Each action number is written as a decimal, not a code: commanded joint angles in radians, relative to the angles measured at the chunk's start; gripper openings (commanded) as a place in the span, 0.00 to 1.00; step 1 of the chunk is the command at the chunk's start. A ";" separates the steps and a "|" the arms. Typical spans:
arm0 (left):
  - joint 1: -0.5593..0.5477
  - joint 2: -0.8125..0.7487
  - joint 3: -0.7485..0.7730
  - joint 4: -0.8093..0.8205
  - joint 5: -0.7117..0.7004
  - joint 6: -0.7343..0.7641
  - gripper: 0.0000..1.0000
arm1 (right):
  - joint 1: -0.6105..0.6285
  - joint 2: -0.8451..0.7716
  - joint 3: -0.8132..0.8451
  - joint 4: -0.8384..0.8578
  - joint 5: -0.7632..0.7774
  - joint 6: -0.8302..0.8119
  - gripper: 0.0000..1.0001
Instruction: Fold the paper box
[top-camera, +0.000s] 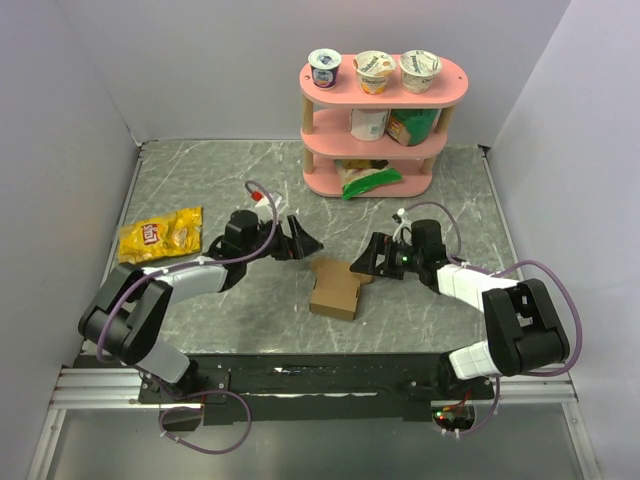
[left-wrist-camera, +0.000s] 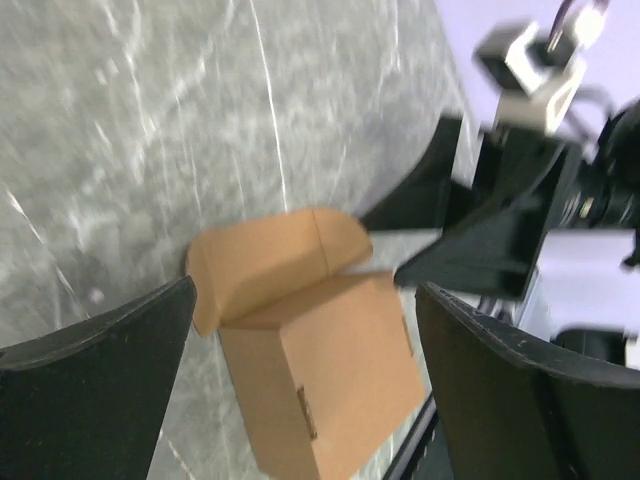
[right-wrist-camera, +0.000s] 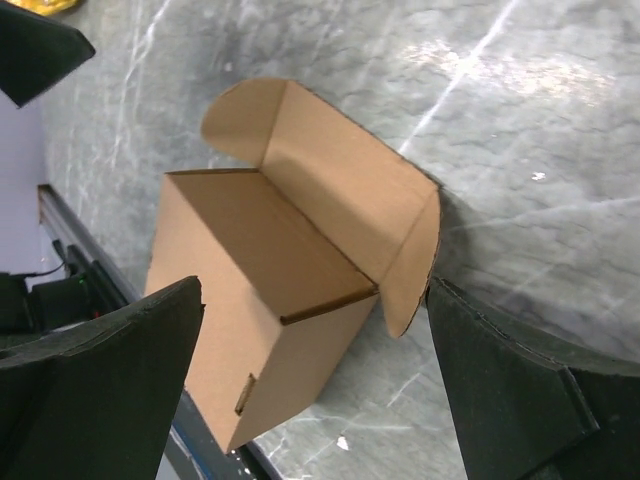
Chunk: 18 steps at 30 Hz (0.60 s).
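Brown cardboard, unmarked: the paper box stands on the grey marbled bench, near the middle and towards the near edge, between the two arms. Body walls are erected and square. The lid is not yet closed; it leans back from the far wall, with a rounded ear at each end left untucked. The interior is not visible.

Left pincer is spread wide and grips nothing. It sits beside the far left of the box and points towards the lid. Right pincer is likewise spread wide and empty. It is close to the right ear of the lid; actual contact cannot be confirmed from the overhead view. In both wrist views the fingers frame the box, with no clear gap showing on either side.

Assessment: the arms face each other across the lid, most likely so that one can steady the box while the other turns the lid down. Folding appears mostly done, leaving the ears and lid to be tucked in. The box is light and unrestrained, so a push from one side alone could slide it.

Elsewhere, a yellow snack bag lies well apart at the left. A pink shelf holding cups and packets stands at the far edge. Neither obstructs the work.
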 joint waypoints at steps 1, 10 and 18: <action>-0.022 0.003 -0.009 -0.092 0.096 0.100 0.96 | 0.009 -0.006 0.000 0.052 -0.028 0.005 1.00; -0.131 0.058 0.035 -0.184 -0.019 0.123 0.71 | 0.052 -0.025 0.011 0.040 -0.011 0.000 0.99; -0.165 0.089 0.049 -0.193 -0.052 0.118 0.47 | 0.127 -0.003 0.018 0.037 0.036 0.015 0.83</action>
